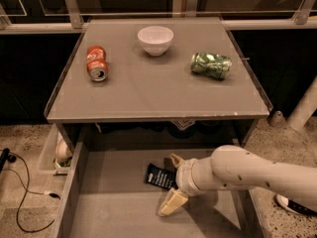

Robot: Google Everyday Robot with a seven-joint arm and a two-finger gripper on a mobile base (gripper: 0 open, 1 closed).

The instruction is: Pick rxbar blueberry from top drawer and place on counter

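On the flat grey rectangular counter (pixel 148 95) a red soda can (pixel 97 63) lies on its side at the left, with a white round bowl (pixel 155 39) further right. Below, in the wide shallow grey top drawer (pixel 106 207), the small dark navy-blue rxbar blueberry (pixel 158 176) rests on the bare bottom. The cream two-finger gripper (pixel 173 181) is spread apart at the bar's right end. A crushed green can (pixel 211 65) lies on the counter's right side.
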